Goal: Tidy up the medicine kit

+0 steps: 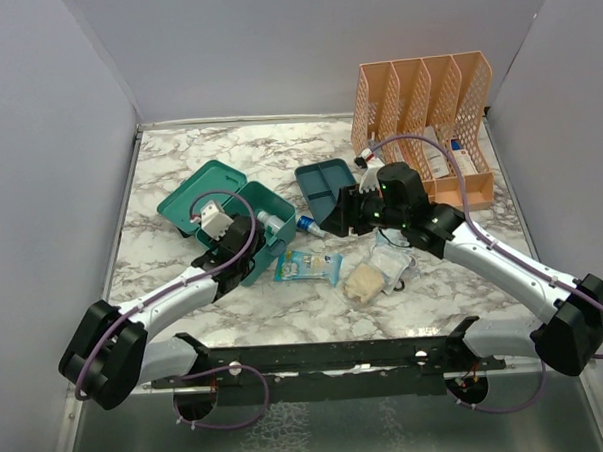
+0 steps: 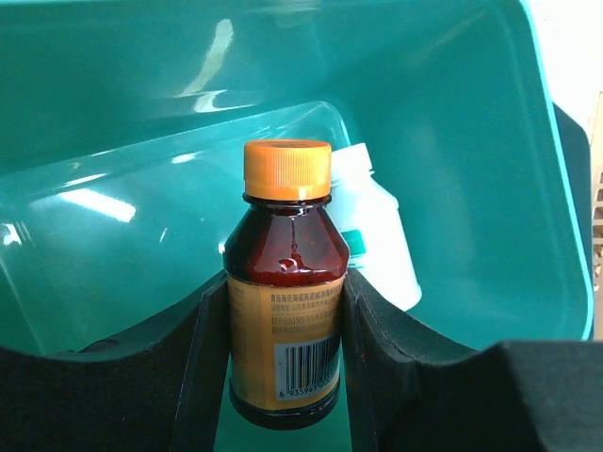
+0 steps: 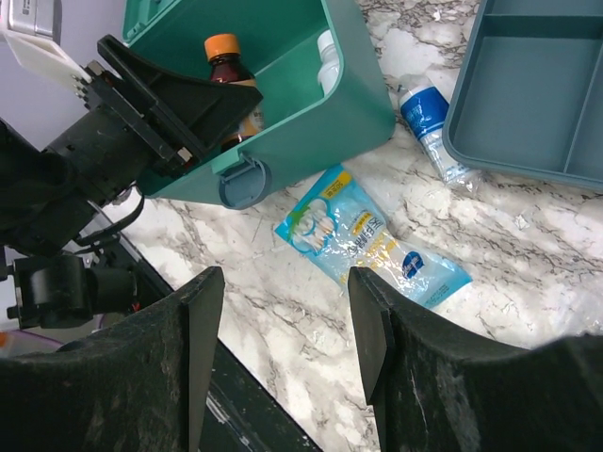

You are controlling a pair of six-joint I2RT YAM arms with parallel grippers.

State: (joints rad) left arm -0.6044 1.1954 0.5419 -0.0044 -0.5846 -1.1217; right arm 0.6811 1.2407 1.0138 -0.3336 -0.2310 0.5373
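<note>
The job seems partway done: the left claw (image 2: 285, 297) grips an orange-capped brown bottle (image 2: 285, 254) inside the open teal plastic medicine kit (image 2: 471, 141), left of centre on the marble surface (image 1: 185, 301), while the right claw (image 3: 285, 278), open and empty, hovers over a blue sachet (image 3: 372, 250) and a blue-and-white tube (image 3: 429, 127) lying outside.

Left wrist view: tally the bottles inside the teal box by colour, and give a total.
brown bottle, orange cap, clamped in the left gripper: 1
white bottle: 1
Total: 2
</note>
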